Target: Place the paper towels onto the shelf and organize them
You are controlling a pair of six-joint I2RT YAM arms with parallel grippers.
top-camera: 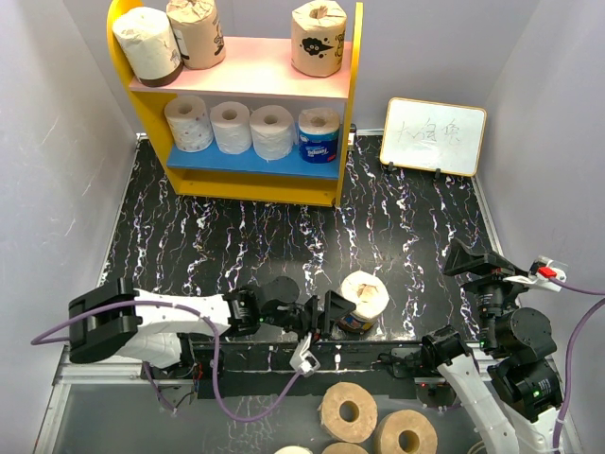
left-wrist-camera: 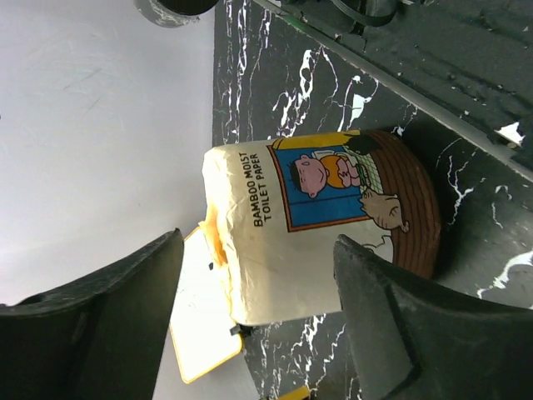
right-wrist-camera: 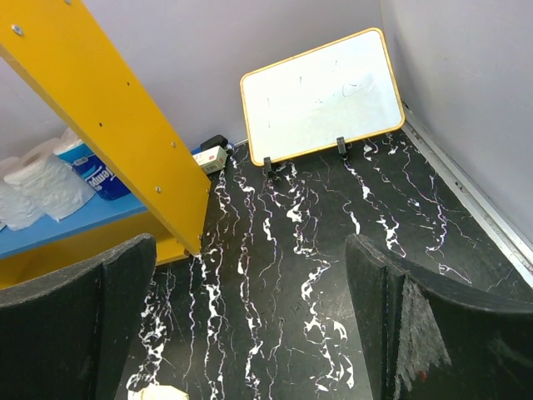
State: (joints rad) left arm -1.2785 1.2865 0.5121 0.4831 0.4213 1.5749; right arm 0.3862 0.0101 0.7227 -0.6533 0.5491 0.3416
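Last loose one: a cream paper roll with a cartoon label and brown foot point(top-camera: 364, 295). It stands upright on the black white-veined marble tabletop point(top-camera: 284, 236) near the front edge, well apart from the two-tier yellow-sided wooden shelf point(top-camera: 255, 57). Left gripper point(top-camera: 345, 315) is low and right at it. Jaws are spread with the roll just beyond the fingertips point(left-wrist-camera: 92, 317) and a gap shows on one side, so it isn't clamped. Shelf load, pink upper board: white roll with brown foot point(top-camera: 146, 43), two tan rolls with dark print point(top-camera: 319, 38). Blue lower board: three white rolls point(top-camera: 230, 126) plus a blue-wrapped roll point(top-camera: 319, 135), all in a row. Right gripper point(top-camera: 463, 260) is up over the table's right side, jaws wide, nothing in them. Small wood-framed whiteboard point(top-camera: 435, 135) stands propped at back right. Pale lilac walls point(top-camera: 57, 142) close three sides. Bare flat tan rolls point(top-camera: 348, 411) sit below the front edge. Left wrist view only: the label reads "BAMBOO MOIST TOILET PAPER". Right wrist view only: a small white box point(right-wrist-camera: 212, 157) against the wall by the shelf's foot.
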